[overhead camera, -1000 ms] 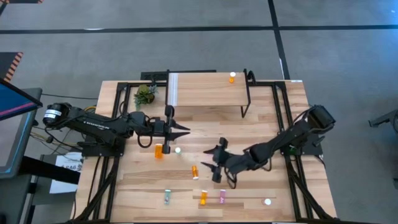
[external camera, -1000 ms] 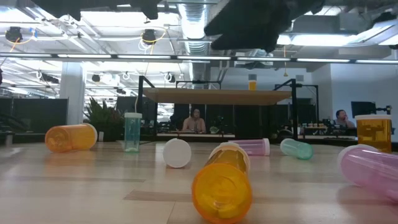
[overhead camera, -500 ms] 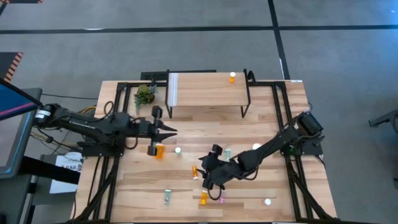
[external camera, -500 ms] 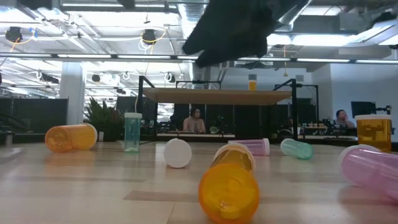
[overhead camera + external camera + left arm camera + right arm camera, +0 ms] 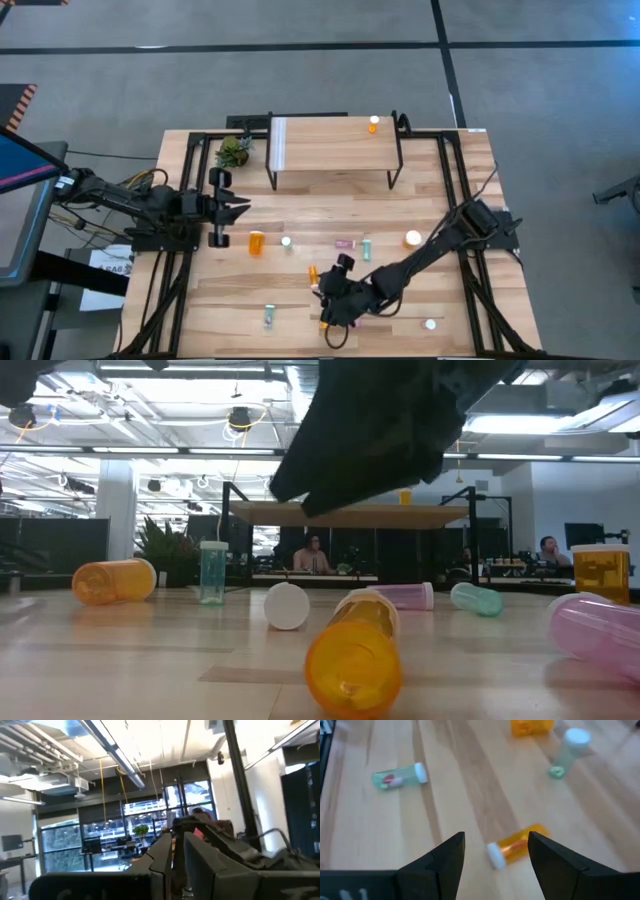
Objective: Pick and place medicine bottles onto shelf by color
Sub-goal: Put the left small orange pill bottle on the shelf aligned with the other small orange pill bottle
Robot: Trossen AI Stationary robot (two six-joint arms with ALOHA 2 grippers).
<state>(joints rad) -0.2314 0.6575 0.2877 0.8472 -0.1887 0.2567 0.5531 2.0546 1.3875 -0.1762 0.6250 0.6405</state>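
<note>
Bottles here look like small light plastic cylinders, stiff-walled, smooth and round, so lying ones will likely roll if nudged; best hold is probably across the body's middle, fingers square to its long axis, not on the white cap. The right gripper (image 5: 335, 305) hovers low over the tabletop toward its front edge, fingers (image 5: 447, 857) spread wide and empty, touching nothing; between them in the right wrist view lies a small orange plastic bottle with a white cap (image 5: 514, 845), on its side, the likely target. A teal bottle with a white cap (image 5: 400, 775) lies well apart nearer the front-left corner, and an upright teal bottle (image 5: 568, 751) stands farther off beside a larger orange bottle (image 5: 532, 726). From above, a pink bottle (image 5: 344, 243) and another teal one (image 5: 366, 249) lie near the tabletop's middle, a white-capped bottle (image 5: 412, 238) toward the right edge. The low light-wood shelf on thin black legs (image 5: 330, 145) sits at the back edge, with one orange bottle (image 5: 373, 124) standing near its right end. The left gripper (image 5: 240, 205) waits near the left edge, raised, fingers (image 5: 165, 857) close together and holding nothing visible. A small green plant (image 5: 233, 152) sits beside the shelf's left end.
</note>
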